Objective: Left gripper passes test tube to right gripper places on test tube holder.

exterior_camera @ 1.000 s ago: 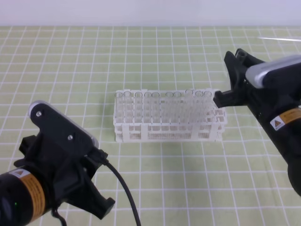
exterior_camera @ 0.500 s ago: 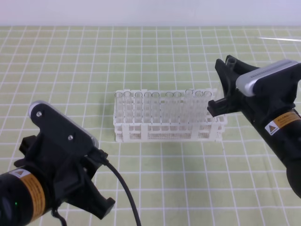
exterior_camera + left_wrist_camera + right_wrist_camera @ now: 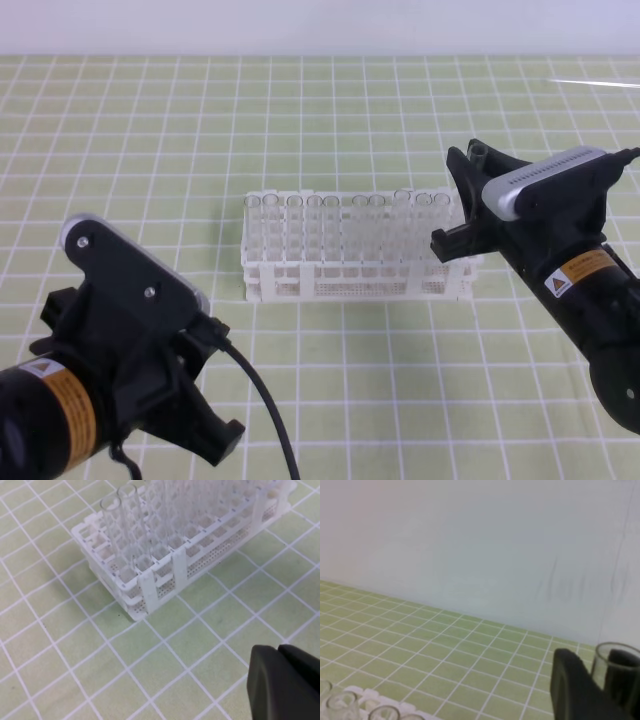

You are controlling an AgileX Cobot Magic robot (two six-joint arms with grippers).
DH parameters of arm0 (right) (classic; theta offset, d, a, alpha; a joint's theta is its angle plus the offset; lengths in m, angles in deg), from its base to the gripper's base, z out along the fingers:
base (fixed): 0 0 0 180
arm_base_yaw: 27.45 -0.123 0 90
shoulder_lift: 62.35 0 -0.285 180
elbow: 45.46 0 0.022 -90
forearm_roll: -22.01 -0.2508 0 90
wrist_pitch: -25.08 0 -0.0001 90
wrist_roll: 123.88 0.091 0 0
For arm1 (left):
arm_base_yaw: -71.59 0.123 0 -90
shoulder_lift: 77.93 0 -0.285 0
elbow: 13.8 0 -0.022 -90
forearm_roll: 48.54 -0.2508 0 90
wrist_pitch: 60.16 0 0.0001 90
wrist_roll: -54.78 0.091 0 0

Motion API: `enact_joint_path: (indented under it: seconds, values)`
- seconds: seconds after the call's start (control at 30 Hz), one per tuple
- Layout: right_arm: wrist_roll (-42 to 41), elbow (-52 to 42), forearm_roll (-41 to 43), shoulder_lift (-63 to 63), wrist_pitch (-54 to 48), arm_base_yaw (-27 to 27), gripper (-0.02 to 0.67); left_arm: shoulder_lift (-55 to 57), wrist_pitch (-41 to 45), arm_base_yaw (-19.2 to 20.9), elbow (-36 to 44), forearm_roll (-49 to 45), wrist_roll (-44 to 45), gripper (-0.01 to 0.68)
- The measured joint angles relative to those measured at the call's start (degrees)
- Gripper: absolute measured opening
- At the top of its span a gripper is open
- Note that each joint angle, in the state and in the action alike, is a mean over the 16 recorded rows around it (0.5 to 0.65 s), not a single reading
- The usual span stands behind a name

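1. So the right gripper (image 3: 458, 203) has its jaws clamped on the test tube (image 3: 615, 672), whose open rim pokes up between them.
2. Just beside those jaws sits the right end of the test tube holder (image 3: 300, 280), already partly filled with clear tubes.
3. Left gripper (image 3: 205, 395) hangs well apart from it; can't tell its jaw gap.

High front camera overlooks the rack (image 3: 355, 248); both wrist cameras view it close.
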Motion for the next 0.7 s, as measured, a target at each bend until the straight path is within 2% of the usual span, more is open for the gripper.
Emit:
enact_joint_path:
  seconds: [0.7]
  values:
    - [0.0,0.0,-0.1,1.8,0.4,0.0,0.01,0.0,0.0,0.0,0.0,0.1,0.0,0.0]
